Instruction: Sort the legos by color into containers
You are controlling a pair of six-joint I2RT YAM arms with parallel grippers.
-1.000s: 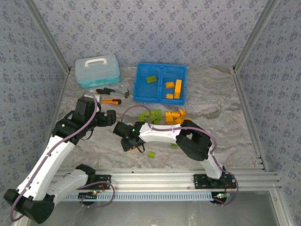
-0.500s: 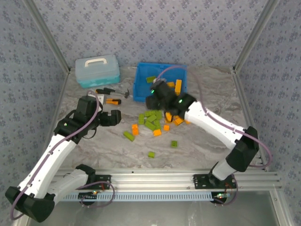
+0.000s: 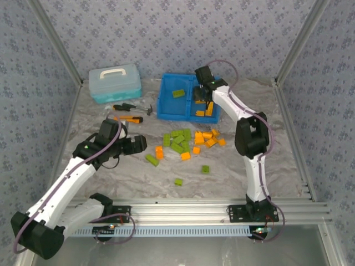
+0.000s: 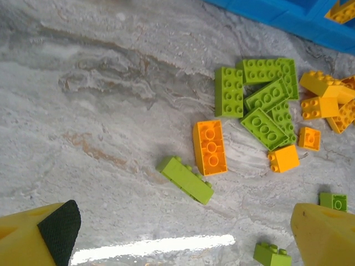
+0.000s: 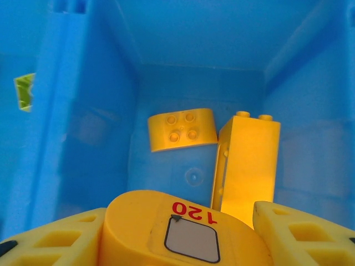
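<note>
Loose orange and green legos [image 3: 186, 143] lie scattered mid-table. The blue bin [image 3: 166, 113] stands behind them, a green lego [image 3: 178, 93] in its left container and orange legos [image 3: 210, 105] in its right. My right gripper [image 3: 201, 98] reaches into the right container. In the right wrist view that gripper [image 5: 180, 213] has a rounded orange lego [image 5: 188, 244] marked "120" between its fingers, above a curved orange lego [image 5: 182, 129] and a tall one [image 5: 247, 166]. My left gripper [image 3: 136, 145] hovers open, nothing between its fingers [image 4: 50, 235], near a long green lego [image 4: 185, 179] and an orange lego [image 4: 209, 147].
A light-blue lidded case [image 3: 115, 82] stands at the back left. A utility knife [image 3: 131, 118] and small hand tools [image 3: 133, 107] lie in front of it. Two single green legos [image 3: 178, 181] [image 3: 205, 169] lie nearer the arms' bases.
My right arm swung from low over the near table, across the pile, and into the bin's right container. My left gripper shifted slightly forward and right, still open.
</note>
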